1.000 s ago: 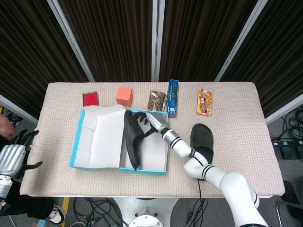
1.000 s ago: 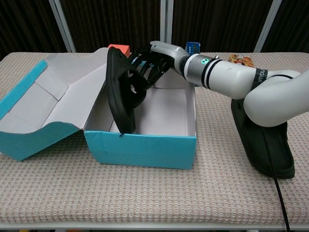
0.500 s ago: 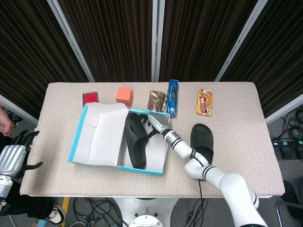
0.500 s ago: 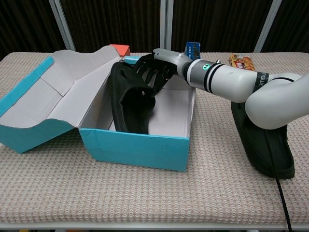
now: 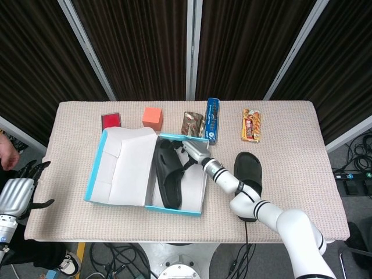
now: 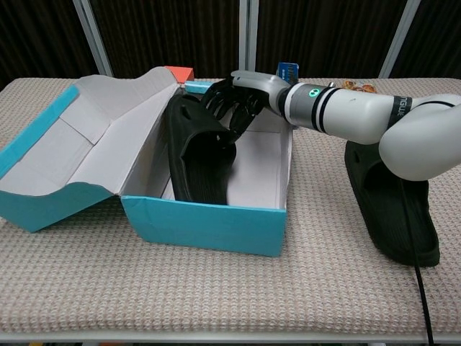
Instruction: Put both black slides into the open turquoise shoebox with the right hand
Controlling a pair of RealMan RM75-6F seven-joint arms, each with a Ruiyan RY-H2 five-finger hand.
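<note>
The right hand (image 6: pixel 236 101) reaches over the far rim of the open turquoise shoebox (image 6: pixel 209 220), its dark fingers (image 6: pixel 225 108) curled down against the far end of the first black slide (image 6: pixel 198 155). Whether they grip the slide or only rest on it cannot be told; in the head view the hand (image 5: pixel 189 152) lies just right of the slide's (image 5: pixel 168 177) far end, touching it. This slide lies inside the box, leaning toward its left side, with its near end down by the near wall. The box's lid (image 5: pixel 119 168) stands folded open to the left, white inside with a turquoise edge.

The second black slide (image 5: pixel 249 174) lies on the counter (image 5: pixel 290 163) to the right of the box, well apart from the hand and partly under the white forearm in both views; in the chest view it (image 6: pixel 392 209) sits near the right edge, sole down.

Along the far side of the counter, from left to right, stand a red box (image 5: pixel 111 121), an orange cube (image 5: pixel 152 117), a brown foil packet (image 5: pixel 192 123), a blue carton (image 5: pixel 213 120) and a yellow-red snack pack (image 5: pixel 251 125). Their print is too small to read.

The left hand (image 5: pixel 17 192) hangs off the counter's near left corner, fingers spread, holding nothing.
</note>
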